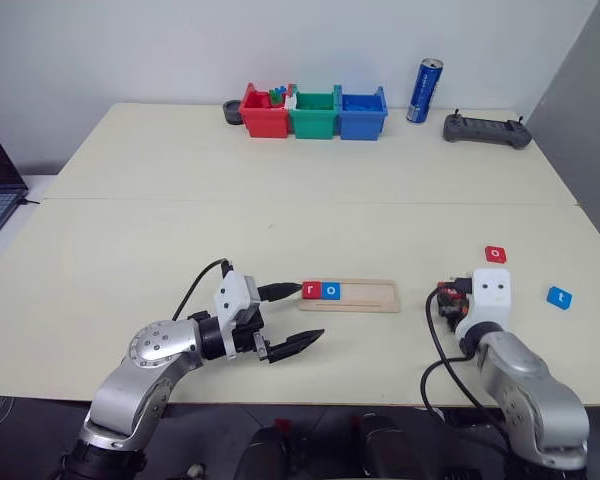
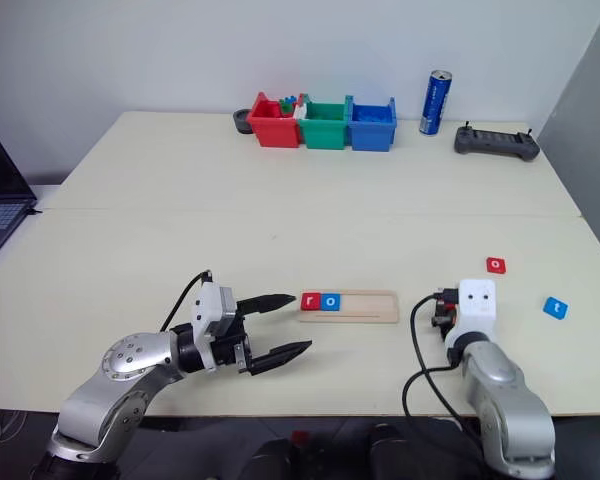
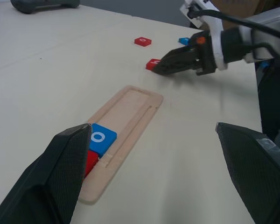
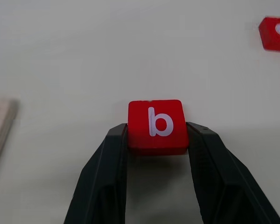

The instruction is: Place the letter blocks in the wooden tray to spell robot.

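The right gripper has its fingers closed on the red b block, just right of the tray on the worktop. The tray already holds a red r and a blue o at its left end, so b belongs in the groove right beside that o. To do this well, I'd say the block should be carried low and level, lined up with the groove, and set down touching the o without nudging it, letter upright. The left gripper hangs wide open and empty at the tray's left end, one finger close to the r; it looks near enough to crowd the approach, though the third slot itself is free. The red o and blue t lie well right of the tray, apart from each other. Far behind the tray stand red, green and blue bins, a can and a controller, none in the way.
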Controlling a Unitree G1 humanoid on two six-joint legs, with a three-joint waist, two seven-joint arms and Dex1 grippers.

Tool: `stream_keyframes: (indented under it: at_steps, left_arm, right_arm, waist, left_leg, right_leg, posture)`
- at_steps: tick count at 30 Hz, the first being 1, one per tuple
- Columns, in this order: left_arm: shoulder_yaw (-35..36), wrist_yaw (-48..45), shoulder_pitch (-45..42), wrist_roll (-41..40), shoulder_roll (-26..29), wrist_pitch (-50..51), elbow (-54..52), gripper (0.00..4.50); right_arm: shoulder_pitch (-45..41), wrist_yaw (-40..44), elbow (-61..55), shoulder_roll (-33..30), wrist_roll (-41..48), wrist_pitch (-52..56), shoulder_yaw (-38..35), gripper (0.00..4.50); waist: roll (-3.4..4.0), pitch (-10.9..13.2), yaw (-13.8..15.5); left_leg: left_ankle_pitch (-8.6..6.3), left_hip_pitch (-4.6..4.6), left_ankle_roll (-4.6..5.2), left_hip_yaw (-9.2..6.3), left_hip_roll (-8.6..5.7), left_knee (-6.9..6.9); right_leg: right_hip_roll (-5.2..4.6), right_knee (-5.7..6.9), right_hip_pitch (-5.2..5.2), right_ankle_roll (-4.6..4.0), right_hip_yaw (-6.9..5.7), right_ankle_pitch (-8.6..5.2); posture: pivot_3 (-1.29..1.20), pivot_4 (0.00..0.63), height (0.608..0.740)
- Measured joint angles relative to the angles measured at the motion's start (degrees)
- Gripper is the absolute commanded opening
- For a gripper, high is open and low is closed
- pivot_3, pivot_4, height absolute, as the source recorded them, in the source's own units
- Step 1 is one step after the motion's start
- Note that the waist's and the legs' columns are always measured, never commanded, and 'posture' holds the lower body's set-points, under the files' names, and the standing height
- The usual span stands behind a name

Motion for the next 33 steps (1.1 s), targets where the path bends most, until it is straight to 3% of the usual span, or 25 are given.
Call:
stream_keyframes:
  at_steps: [6,15,21,26,29,33]
  left_arm:
    - [0.01,-4.25,1.29,-1.23,1.56,-1.53,-0.39,4.50]
    - [-0.01,-6.44,1.80,-0.54,1.79,-5.52,2.46,4.50]
    - [-0.04,-6.55,1.12,-0.50,1.78,-6.08,3.26,4.50]
    - [-0.10,-6.55,1.07,-0.49,1.50,-6.24,3.94,4.50]
    - [-0.32,-6.66,1.07,-0.44,1.08,-6.45,4.15,4.50]
    - [-1.37,-8.09,1.03,-0.27,0.97,-7.60,4.88,4.50]
  right_arm:
    - [-0.52,0.13,-2.41,0.56,0.33,4.38,0.91,1.46]
    - [-0.71,3.84,-0.43,-1.38,0.84,2.70,0.27,4.48]
    - [-0.62,10.75,-5.91,-9.04,4.99,4.21,-4.69,4.48]
    - [-0.58,24.21,-6.51,-20.19,11.41,0.92,-8.81,4.48]
    - [0.31,38.67,-2.13,-27.29,15.61,-8.19,-8.87,4.48]
    - [-0.68,54.99,12.31,-35.13,12.04,-28.04,-5.07,4.48]
  waist:
    - [0.01,0.00,-0.07]
    - [0.00,0.00,-0.03]
    - [0.01,0.01,0.02]
    - [-0.01,0.02,0.04]
    - [-0.04,0.04,0.05]
    - [-0.13,0.09,0.02]
  left_leg:
    - [0.00,0.04,0.00,0.05,0.04,0.00]
    - [0.00,0.01,0.00,0.05,0.03,0.00]
    - [0.00,0.01,0.00,0.03,0.02,0.00]
    - [-0.01,0.02,0.02,0.04,0.02,0.00]
    - [-0.01,0.02,0.02,0.06,0.01,0.02]
    - [-0.01,0.05,0.02,0.09,0.01,0.06]
  right_leg:
    - [0.03,-0.01,0.00,-0.09,-0.01,-0.07]
    - [0.03,-0.02,0.00,-0.10,-0.01,-0.07]
    - [0.02,-0.03,0.00,-0.09,-0.02,-0.07]
    - [0.03,-0.03,0.02,-0.09,-0.03,-0.07]
    - [0.03,-0.06,0.05,-0.08,-0.03,-0.07]
    - [0.02,-0.06,0.09,-0.08,-0.02,-0.06]
  posture:
    - [0.00,0.150,0.740]
    - [0.00,0.150,0.740]
    - [0.00,0.150,0.740]
    - [0.00,0.150,0.740]
    - [0.00,0.150,0.740]
    - [0.00,0.150,0.740]
